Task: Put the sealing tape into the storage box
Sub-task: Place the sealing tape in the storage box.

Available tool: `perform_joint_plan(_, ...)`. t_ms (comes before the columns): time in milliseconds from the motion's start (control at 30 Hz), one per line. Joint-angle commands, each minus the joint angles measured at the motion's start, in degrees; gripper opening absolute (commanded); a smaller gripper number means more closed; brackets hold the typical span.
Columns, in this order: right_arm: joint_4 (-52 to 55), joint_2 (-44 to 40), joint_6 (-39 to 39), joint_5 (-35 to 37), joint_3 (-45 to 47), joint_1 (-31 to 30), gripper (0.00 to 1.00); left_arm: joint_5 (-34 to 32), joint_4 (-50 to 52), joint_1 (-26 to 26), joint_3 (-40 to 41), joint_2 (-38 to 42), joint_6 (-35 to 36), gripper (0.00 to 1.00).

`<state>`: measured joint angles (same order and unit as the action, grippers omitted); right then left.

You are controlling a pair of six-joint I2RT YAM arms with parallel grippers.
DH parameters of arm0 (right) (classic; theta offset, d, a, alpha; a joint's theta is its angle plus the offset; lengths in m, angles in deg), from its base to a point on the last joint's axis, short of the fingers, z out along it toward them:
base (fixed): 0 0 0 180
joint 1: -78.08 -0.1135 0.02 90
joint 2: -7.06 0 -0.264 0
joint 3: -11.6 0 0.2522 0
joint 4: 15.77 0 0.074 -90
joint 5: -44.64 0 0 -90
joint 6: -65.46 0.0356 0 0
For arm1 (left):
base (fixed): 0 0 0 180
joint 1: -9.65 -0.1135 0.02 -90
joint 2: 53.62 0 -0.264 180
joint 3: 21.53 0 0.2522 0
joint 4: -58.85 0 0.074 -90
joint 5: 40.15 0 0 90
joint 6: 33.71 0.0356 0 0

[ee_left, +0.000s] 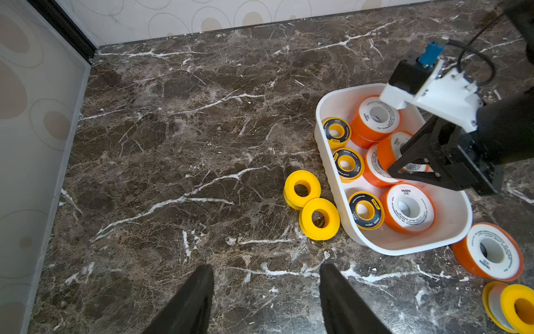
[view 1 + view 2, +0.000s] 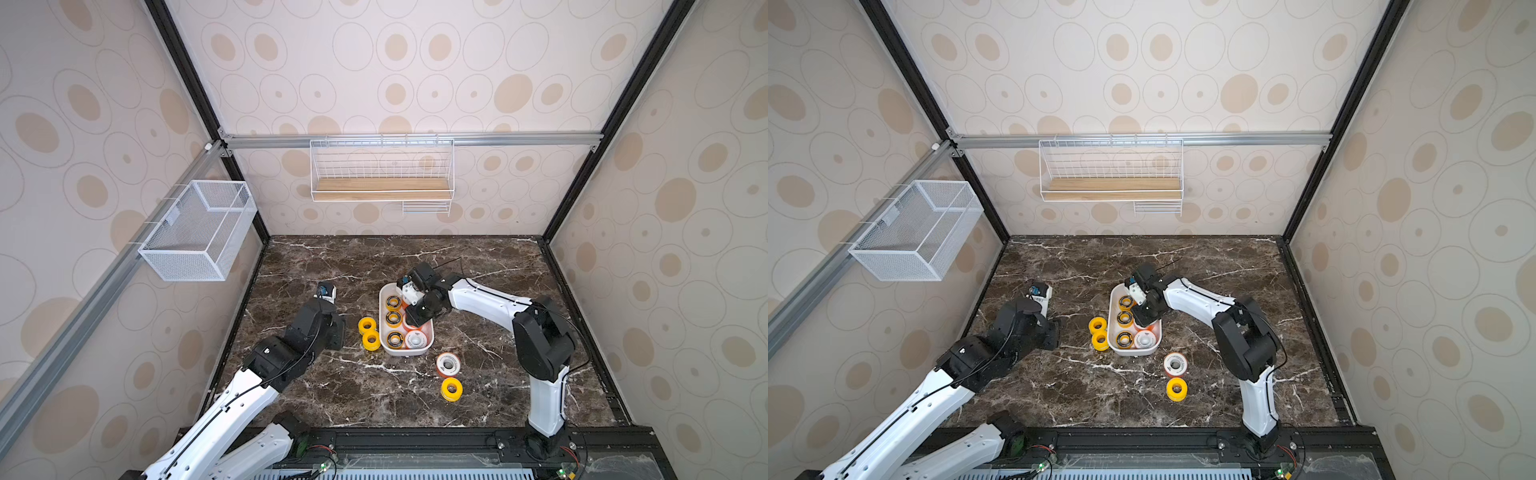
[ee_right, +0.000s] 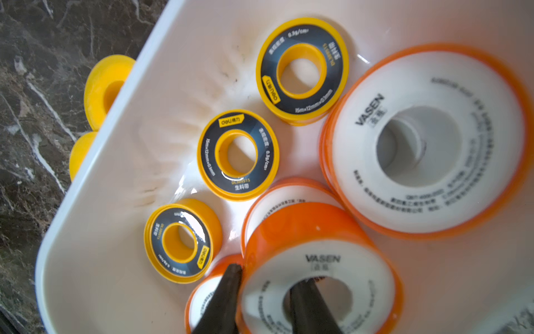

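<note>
Top views, desk (image 2: 478,266): four spools of sealing tape lie outside the tub; judged roughly two-thirds through.
Storage box (image 2: 406,353): mid-desk, already holding three black-ringed spools (image 1: 348,164) in one row and several orange-rimmed ones (image 1: 409,206) crowded and overlapping in the other; exact count unclear.
Right claw (image 3: 268,277): narrow, pinching the wall of a tilted orange-rimmed spool (image 3: 303,225), one finger through its hole, low inside the box; letting go looks like the step in hand.
Left claw (image 1: 265,300): wide, empty, above the desk on the box's left.
Remaining: two plain yellow spools (image 2: 370,340), touching, just beside the box's left wall; a loose orange-rimmed spool (image 2: 447,364) and a yellow spool (image 2: 451,388) near its nearer end.
</note>
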<state>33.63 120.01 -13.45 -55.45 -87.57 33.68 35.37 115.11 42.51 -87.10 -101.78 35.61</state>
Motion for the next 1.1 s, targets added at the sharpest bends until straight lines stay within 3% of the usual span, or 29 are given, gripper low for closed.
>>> perform_joint_plan(0, 1.5, 1.8, -0.6, 1.0, -2.1, -0.5, 0.27, -0.2, 0.9, -0.3, -0.7, 0.5, 0.6, 0.62)
perform_joint_plan(1067, 6.2, 4.3, -2.6, 3.6, -8.6, -3.3, 0.25, -0.3, 1.1, -0.5, -0.7, 0.6, 0.6, 0.62)
